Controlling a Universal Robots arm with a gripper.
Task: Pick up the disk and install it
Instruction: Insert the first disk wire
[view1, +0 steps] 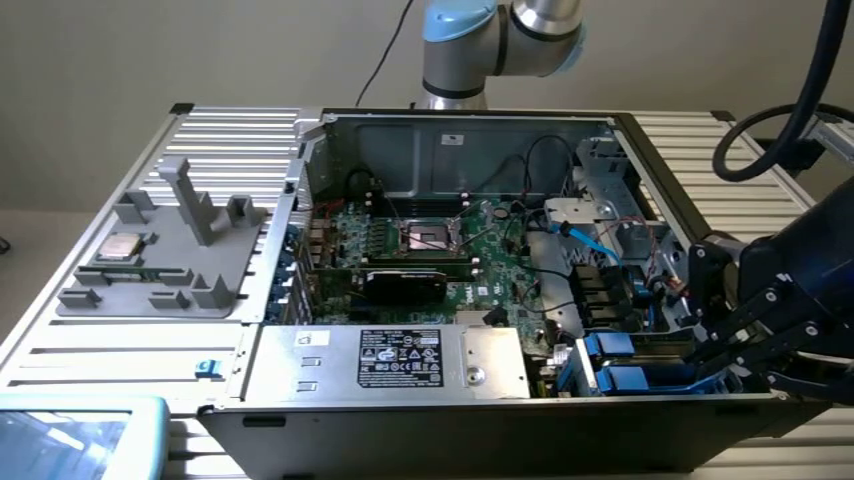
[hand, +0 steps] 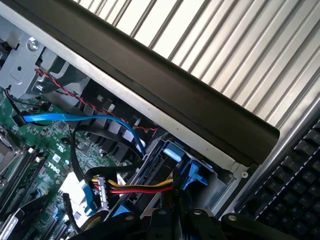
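Note:
The disk shows as bright blue plastic rails (view1: 630, 378) in the drive bay at the front corner of the open computer case (view1: 454, 130), on the exterior view's right. In the wrist view the same blue rails (hand: 192, 174) lie under the case's black side wall (hand: 165, 87), next to a red, yellow and black power cable. My gripper (view1: 714, 352) leans in over that side wall, its black fingers right at the disk's blue rails. It is shut, and I cannot tell whether it grips the disk. The gripper's dark body (hand: 175, 222) sits close above the bay.
A large grey box with a black-and-white sticker (view1: 387, 358) sits at the case's front. The green motherboard (view1: 441, 250) and a blue data cable (hand: 75, 118) lie behind the bay. A grey fixture plate holding a small silver chip (view1: 123, 247) stands on the exterior view's left. A keyboard (hand: 297, 170) lies outside the case.

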